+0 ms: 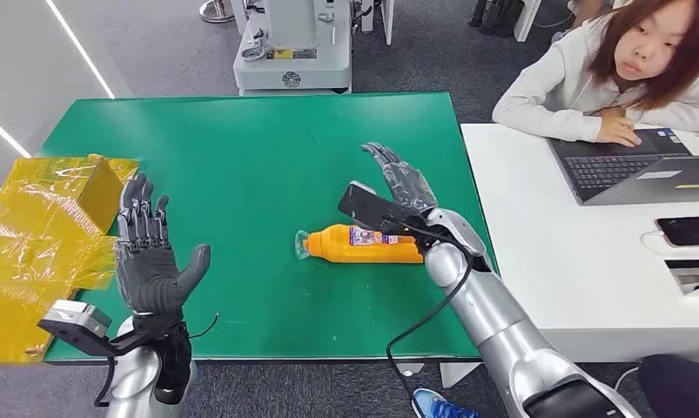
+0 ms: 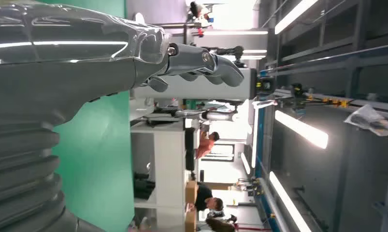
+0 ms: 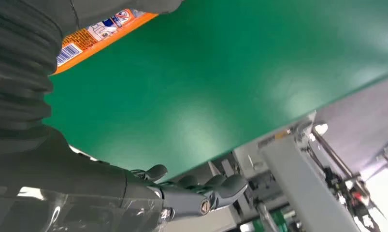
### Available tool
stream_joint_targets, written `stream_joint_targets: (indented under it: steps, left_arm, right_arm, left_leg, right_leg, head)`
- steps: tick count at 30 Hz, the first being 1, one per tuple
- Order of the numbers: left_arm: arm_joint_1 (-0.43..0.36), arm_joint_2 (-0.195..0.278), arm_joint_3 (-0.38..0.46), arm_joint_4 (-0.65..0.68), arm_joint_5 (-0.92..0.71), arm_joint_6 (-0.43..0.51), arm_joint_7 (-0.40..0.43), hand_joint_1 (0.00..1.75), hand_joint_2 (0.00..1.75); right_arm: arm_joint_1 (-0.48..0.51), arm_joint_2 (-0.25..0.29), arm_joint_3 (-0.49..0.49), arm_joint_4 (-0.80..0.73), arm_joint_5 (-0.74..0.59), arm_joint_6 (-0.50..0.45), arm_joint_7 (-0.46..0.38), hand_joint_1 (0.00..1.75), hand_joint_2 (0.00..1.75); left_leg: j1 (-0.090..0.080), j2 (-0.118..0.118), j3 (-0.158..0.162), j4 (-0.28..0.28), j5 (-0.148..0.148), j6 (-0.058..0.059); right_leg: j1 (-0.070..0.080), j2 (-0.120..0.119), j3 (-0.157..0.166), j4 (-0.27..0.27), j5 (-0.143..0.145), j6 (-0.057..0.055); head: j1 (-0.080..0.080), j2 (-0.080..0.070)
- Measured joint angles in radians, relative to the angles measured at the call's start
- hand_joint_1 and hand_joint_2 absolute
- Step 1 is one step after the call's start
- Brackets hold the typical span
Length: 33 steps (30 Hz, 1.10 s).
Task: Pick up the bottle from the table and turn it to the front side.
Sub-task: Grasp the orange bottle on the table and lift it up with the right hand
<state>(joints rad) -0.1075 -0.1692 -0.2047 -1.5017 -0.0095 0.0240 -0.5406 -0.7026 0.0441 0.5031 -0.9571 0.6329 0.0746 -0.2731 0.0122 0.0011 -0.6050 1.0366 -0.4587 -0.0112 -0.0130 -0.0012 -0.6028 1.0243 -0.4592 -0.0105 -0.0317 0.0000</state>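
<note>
An orange bottle (image 1: 363, 245) lies on its side on the green table (image 1: 241, 148), clear cap toward the left, printed label facing up. My right hand (image 1: 399, 180) hovers just beyond and above its right end, fingers spread, holding nothing. The right wrist view catches the bottle's label (image 3: 93, 36) beside my right hand (image 3: 182, 193). My left hand (image 1: 150, 257) is raised over the table's near left edge, fingers pointing up and apart, empty. In the left wrist view my left hand (image 2: 134, 53) is held clear of the table.
Crumpled yellow film and a yellow box (image 1: 41, 226) lie at the table's left edge. A white desk (image 1: 572, 261) with a laptop and phone stands to the right, where a person (image 1: 624, 70) sits. A grey machine base (image 1: 293, 52) stands beyond the table.
</note>
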Motion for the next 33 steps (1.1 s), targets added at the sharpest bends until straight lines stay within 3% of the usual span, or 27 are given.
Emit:
stream_joint_targets:
  steps: [14, 22, 33]
  left_arm:
    - [-0.036, 0.004, -0.017, 0.059, 0.045, -0.034, 0.011, 0.0, 1.75]
    - [-0.066, 0.003, -0.017, 0.094, 0.097, -0.066, 0.019, 0.0, 1.75]
    - [-0.103, 0.002, -0.017, 0.122, 0.112, -0.08, 0.041, 0.0, 1.75]
  right_arm:
    - [-0.039, -0.069, 0.088, 0.099, -0.088, -0.015, -0.021, 0.0, 1.75]
    - [-0.039, -0.075, 0.099, 0.107, -0.139, -0.014, -0.035, 0.0, 1.75]
    - [-0.041, -0.085, 0.163, 0.164, -0.127, 0.08, 0.031, 0.0, 1.75]
  left_leg:
    - [0.0, 0.0, 0.0, 0.0, 0.0, 0.0]
    - [0.0, 0.0, 0.0, 0.0, 0.0, 0.0]
    - [0.0, 0.0, 0.0, 0.0, 0.0, 0.0]
  right_leg:
    - [0.0, 0.0, 0.0, 0.0, 0.0, 0.0]
    - [0.0, 0.001, 0.0, 0.0, 0.0, 0.0]
    - [0.0, 0.001, 0.0, 0.0, 0.0, 0.0]
  head:
    - [0.0, 0.0]
    - [0.0, 0.0]
    - [0.0, 0.0]
